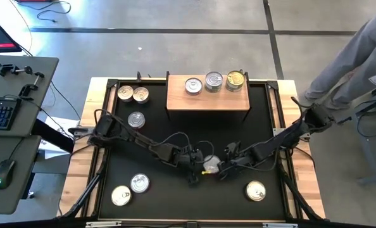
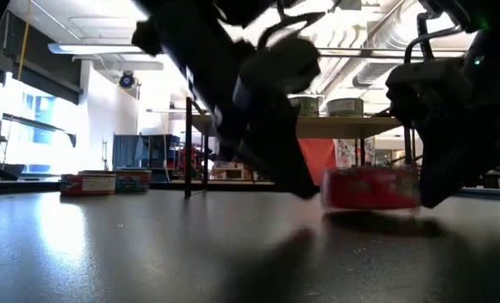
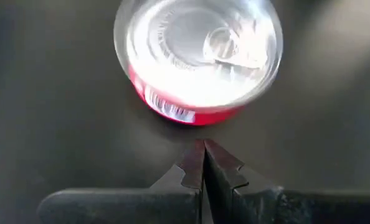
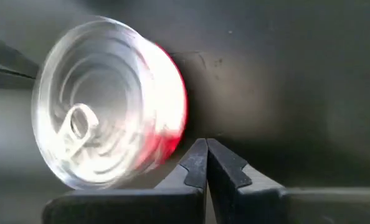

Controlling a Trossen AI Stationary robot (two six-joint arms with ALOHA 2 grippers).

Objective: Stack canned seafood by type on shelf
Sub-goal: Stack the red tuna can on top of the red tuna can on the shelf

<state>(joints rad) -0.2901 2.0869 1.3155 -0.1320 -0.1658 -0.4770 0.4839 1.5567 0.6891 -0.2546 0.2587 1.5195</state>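
2 grippers, left (image 1: 197, 166) and right (image 1: 226, 163), jaws pressed together, flank a red-sided can (image 1: 211, 164) near the worktop (image 1: 175, 202) centre; 3 cans sit on the far shelf (image 1: 207, 101).

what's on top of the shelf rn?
Three cans stand in a row on the shelf: two silver-lidded cans and one gold-lidded can. From above, only the lids show; whether any is stacked on another, and which labels they carry, cannot be told.

Overhead, table-level, two close wrist views (shared red-sided can (image 3: 194, 62))
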